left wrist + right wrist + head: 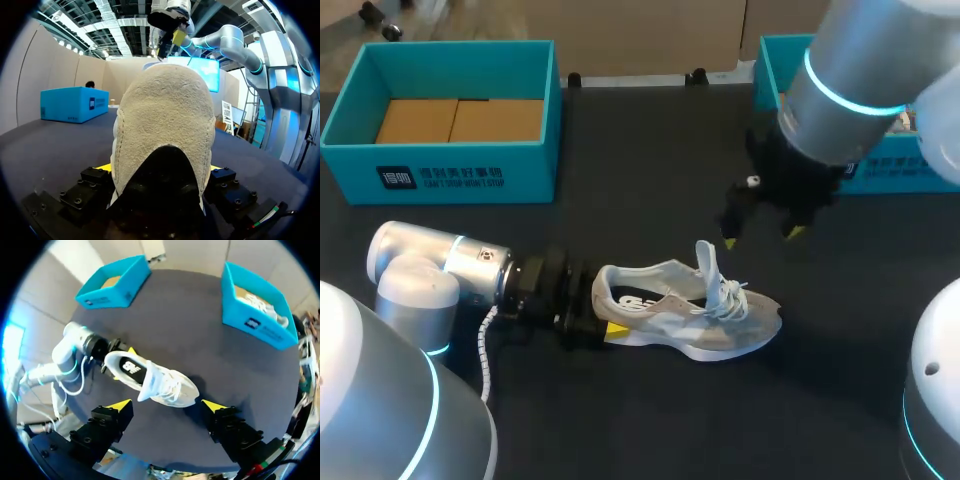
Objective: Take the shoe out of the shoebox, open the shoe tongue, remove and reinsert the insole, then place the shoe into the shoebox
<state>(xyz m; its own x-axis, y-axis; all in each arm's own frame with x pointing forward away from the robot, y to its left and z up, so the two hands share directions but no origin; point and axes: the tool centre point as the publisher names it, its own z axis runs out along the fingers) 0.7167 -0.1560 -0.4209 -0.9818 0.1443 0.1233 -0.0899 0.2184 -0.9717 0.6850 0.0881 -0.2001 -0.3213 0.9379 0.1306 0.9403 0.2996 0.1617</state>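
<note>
A white and grey shoe (690, 315) stands on its sole at the middle of the black table, toe to the right. Its tongue (705, 262) stands pulled up and the laces hang loose. My left gripper (610, 312) comes in low from the left and is shut on the shoe's heel (165, 120), one yellow tip on each side. My right gripper (760, 238) hangs open above the shoe's front half, holding nothing. In the right wrist view the shoe (160, 382) lies well below the open fingers (120, 404), its insole showing inside.
A teal shoebox (440, 170) with a cardboard floor stands at the back left. A second teal box (775, 70) at the back right is partly hidden by my right arm; it holds another white shoe (260, 302).
</note>
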